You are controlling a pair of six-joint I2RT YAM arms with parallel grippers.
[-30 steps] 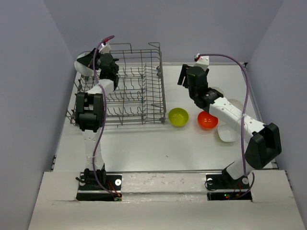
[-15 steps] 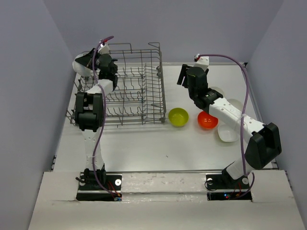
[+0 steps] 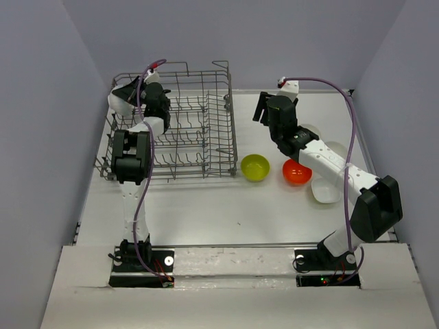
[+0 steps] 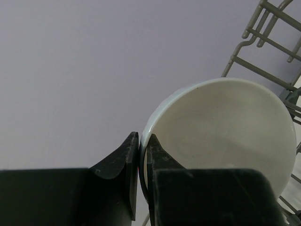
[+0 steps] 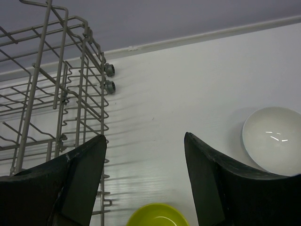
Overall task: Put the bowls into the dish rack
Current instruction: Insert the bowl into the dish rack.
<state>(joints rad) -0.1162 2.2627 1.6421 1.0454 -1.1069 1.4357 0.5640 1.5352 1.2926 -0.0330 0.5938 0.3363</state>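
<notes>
Pinching jaws on the left gripper [image 4: 142, 141] clamp the rim of a white bowl [image 4: 221, 132], one finger inside the wall and one outside, while the right gripper [image 5: 145, 141] has its jaws spread wide with nothing between them. Both arms are bolted at the near edge of the table [image 3: 226, 212]. The left arm rises almost straight up from its base, folds at the elbow over the near left corner of the dish rack [image 3: 230, 123], and reaches along the rack's left side. The right arm leans out toward the table's right edge, bends sharply at the elbow, and runs its forearm back toward the middle and the far side. Under that forearm, near the right edge, lies another white dish [image 3: 326, 190], partly hidden. Just beyond it an orange-red bowl [image 3: 296, 171] and a yellow-green bowl [image 3: 254, 167] sit side by side, apart from each other, the yellow-green one just beside the rack's near right corner. The rack fills the far left part of the table. The right gripper hangs in the air beside the rack's right wall. The held bowl is raised on edge at the rack's far left corner, level with the top wire; whether it touches the wires cannot be told.
</notes>
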